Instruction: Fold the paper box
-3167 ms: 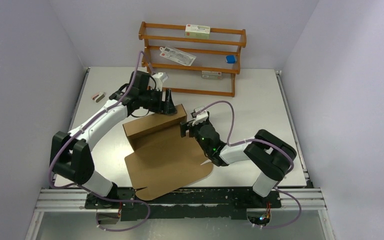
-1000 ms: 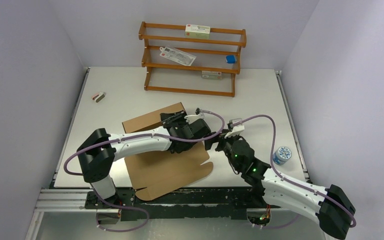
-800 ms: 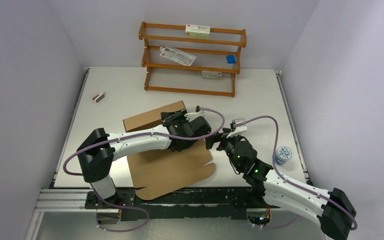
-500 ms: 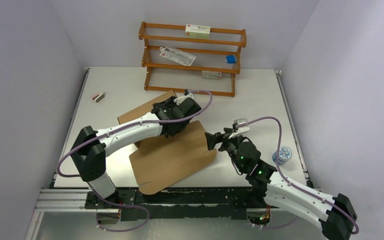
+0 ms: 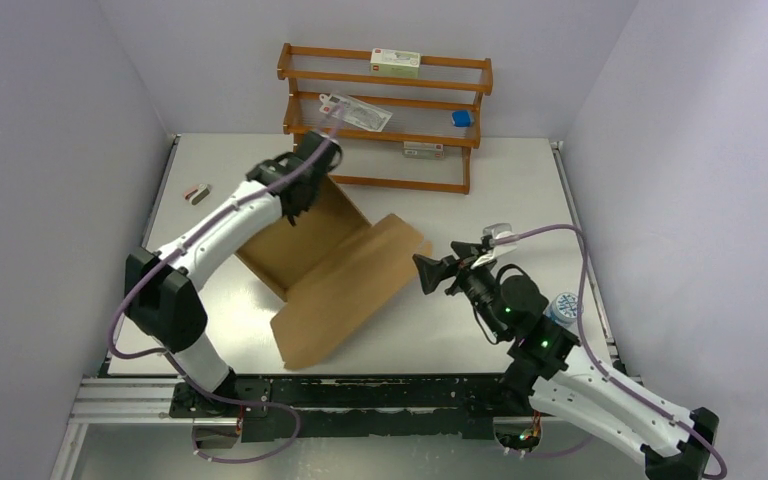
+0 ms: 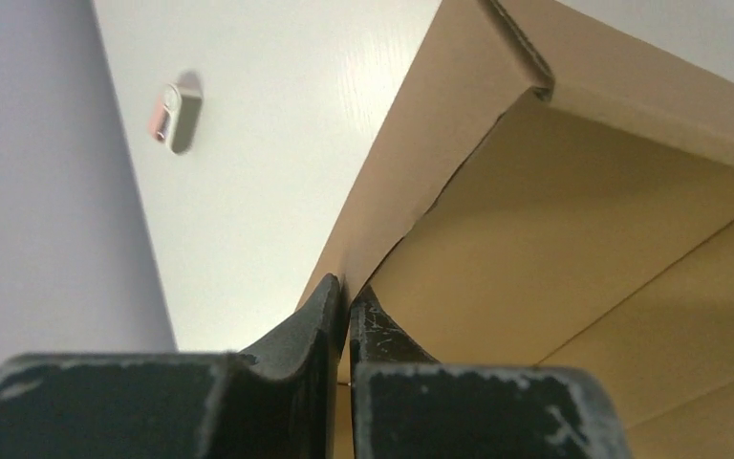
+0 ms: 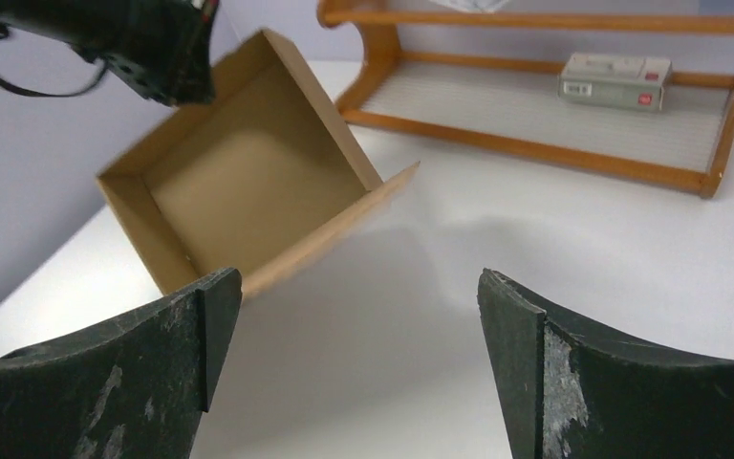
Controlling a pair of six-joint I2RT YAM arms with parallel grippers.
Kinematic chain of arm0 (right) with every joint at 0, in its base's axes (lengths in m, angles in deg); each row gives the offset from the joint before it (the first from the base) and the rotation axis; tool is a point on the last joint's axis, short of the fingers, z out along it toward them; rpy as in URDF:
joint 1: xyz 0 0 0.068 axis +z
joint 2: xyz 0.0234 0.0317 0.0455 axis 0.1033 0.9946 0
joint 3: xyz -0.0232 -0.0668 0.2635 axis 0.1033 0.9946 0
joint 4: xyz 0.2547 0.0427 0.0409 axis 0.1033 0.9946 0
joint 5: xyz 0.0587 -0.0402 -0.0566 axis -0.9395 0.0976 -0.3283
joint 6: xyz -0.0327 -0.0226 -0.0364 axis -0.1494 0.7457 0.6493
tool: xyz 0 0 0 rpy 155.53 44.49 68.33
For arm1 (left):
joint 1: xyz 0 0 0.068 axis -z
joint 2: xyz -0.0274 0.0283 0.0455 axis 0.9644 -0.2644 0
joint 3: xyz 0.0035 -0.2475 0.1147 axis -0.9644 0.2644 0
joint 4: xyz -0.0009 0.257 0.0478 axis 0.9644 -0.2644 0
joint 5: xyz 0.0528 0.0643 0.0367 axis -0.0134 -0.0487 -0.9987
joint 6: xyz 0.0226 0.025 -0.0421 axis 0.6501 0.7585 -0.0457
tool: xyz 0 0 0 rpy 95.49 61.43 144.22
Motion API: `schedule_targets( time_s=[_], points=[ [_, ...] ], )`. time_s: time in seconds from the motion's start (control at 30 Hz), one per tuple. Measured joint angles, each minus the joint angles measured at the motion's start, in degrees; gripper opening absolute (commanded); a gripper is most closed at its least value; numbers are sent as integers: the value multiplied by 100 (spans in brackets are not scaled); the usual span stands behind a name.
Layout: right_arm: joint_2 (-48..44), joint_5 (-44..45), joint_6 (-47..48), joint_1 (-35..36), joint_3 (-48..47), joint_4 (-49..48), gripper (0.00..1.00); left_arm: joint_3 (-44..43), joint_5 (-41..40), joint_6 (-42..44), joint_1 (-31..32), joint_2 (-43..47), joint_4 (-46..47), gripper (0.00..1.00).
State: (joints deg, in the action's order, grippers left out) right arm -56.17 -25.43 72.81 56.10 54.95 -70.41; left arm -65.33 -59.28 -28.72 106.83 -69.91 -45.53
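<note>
Pinching the paper box (image 6: 535,239) wall — left hand (image 6: 347,295) clamped tight

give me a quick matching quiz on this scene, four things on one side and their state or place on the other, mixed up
Things:
1 paper box
2 left gripper
3 right gripper
4 small blue object

States or places:
a open, touching nothing
b on the wooden rack
c shut on the box's wall
d brown, lid not closed

Pairs: 1-d, 2-c, 3-a, 4-b
</note>
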Motion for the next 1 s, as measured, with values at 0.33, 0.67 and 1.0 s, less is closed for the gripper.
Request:
schedule_targets(
  time_s=[0.33,0.67,1.0],
  points=[
    [-540,-92,131,2,-579,686,99,17,2608,-675,-1626,-140,-232,7],
    [-577,-330,151,0,-564,837,99,1939,3823,-1711,-1676,46,203,6],
    [-319,-686,146,2,-428,905,99,3252,4159,-3359,-1705,1067,645,10]
  ],
)
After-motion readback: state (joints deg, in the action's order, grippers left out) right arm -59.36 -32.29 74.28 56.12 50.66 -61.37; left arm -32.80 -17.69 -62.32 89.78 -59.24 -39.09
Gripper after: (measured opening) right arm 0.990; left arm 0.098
